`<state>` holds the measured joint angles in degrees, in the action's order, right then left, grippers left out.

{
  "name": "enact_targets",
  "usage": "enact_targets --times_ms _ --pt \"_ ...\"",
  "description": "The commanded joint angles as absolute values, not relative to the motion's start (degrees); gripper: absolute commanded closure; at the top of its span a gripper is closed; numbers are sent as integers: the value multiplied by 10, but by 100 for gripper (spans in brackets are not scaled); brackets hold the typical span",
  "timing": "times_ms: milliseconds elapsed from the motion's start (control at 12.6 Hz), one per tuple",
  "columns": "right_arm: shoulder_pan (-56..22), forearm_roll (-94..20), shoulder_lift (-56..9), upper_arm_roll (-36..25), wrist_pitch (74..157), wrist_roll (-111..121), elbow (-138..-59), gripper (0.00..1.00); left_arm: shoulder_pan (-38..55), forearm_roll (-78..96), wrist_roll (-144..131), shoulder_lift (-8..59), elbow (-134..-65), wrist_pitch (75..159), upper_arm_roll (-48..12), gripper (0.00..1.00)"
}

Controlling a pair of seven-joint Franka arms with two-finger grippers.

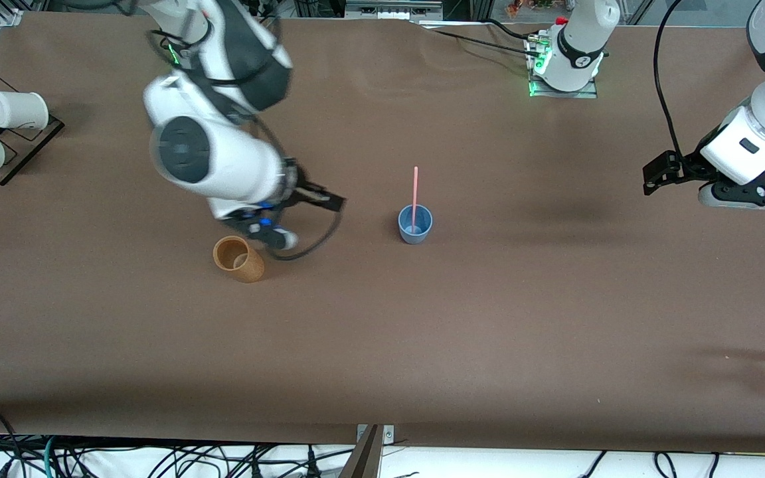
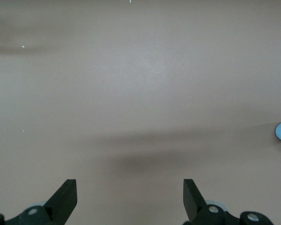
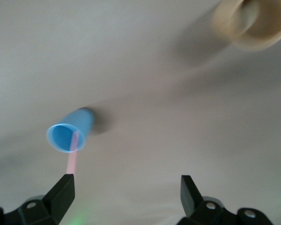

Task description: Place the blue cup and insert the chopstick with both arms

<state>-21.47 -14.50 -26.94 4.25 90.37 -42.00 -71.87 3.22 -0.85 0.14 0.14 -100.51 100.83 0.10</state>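
Blue cup (image 1: 415,224) upright mid-tabletop (image 1: 489,318), pink chopstick (image 1: 414,192) standing inside and leaning on the rim.

Both placing and inserting look done, judging by the layout; remaining step likely just a clean retreat. Best done by lifting the right gripper (image 1: 319,198) straight up and away, well clear of the chopstick top and of the brown cup (image 1: 238,259) standing just beside it toward the right arm's end. Right fingers (image 3: 61,192) spread wide, holding nothing, touching nothing, over bare tabletop between the two cups. Left gripper (image 1: 655,174) waiting over the left arm's end of the tabletop, fingers (image 2: 65,197) likewise wide apart and empty. No bump to the blue cup: light, easily tipped with the chopstick leaning in it.
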Motion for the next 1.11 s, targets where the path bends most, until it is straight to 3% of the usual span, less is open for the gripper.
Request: enact_targets --times_ms 0,395,1028 --pt "-140 -93 -183 50 896 -214 -805 0 36 -1 -4 -1 -996 995 4 0" --pt "-89 4 -45 38 971 7 -960 0 35 -1 -4 0 -996 991 4 0" --pt "-90 4 -33 25 975 26 -953 0 36 -1 -4 0 -996 991 4 0"
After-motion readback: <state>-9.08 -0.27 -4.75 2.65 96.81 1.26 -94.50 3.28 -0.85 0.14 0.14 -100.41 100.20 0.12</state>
